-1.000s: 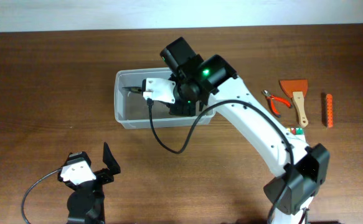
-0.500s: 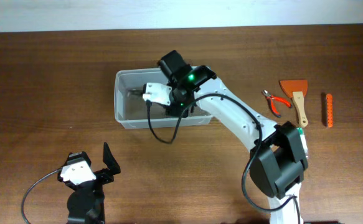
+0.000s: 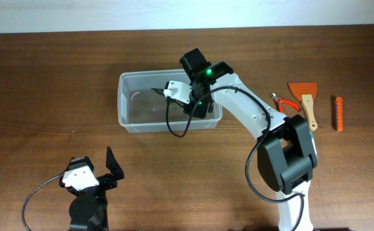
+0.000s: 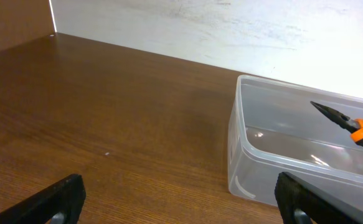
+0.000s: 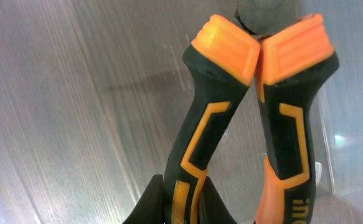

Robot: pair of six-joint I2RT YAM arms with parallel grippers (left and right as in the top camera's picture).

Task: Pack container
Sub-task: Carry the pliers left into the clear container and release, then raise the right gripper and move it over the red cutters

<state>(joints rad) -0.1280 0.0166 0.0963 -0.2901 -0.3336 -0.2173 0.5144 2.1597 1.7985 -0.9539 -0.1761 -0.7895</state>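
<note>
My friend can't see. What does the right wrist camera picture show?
Black-and-orange pliers fill the picture, their handles held at the bottom by the right gripper. Behind them is the clear container.

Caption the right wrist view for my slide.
Right gripper holds orange-and-black pliers by the handles over the clear container.

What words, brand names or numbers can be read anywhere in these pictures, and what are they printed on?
"in": orange letters on the black part of the handle of the long-nose pliers, right wrist view. The picture's lower edge cuts off the rest, so the full word cannot be read.
Nothing else: no readable marks show on the container, the scraper or the red-handled pliers; these are too small in the overhead view to tell.
</note>
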